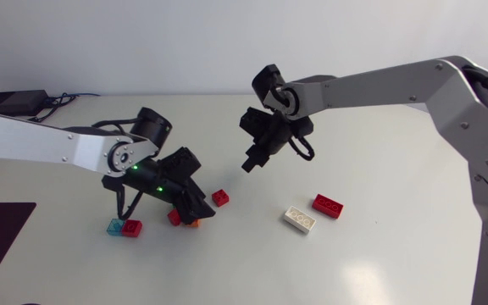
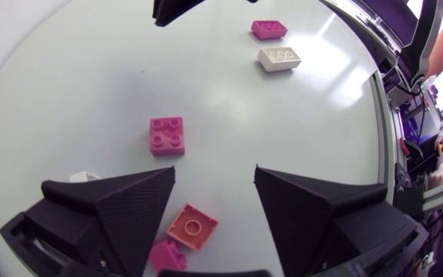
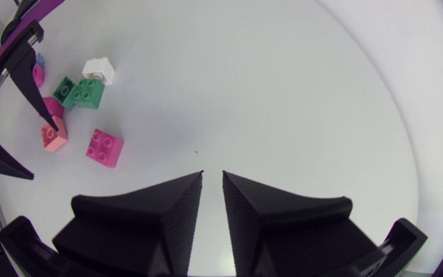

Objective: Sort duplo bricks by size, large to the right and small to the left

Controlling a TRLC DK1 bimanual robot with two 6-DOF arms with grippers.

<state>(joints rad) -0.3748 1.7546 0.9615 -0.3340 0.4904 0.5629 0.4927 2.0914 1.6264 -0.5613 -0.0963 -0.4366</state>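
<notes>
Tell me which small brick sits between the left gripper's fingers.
The orange brick: it lies between the left gripper's open fingers. The red square brick lies ahead of the fingertips, outside the gap.

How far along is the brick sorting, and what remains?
Looks done: the large white brick and large red brick lie at the right; a teal brick and a small red brick lie far left. In hand: nothing yet; the left gripper stands open over the orange brick, the right gripper hangs empty. Left: the small bricks near the middle, such as the square red brick, need moving left.
</notes>
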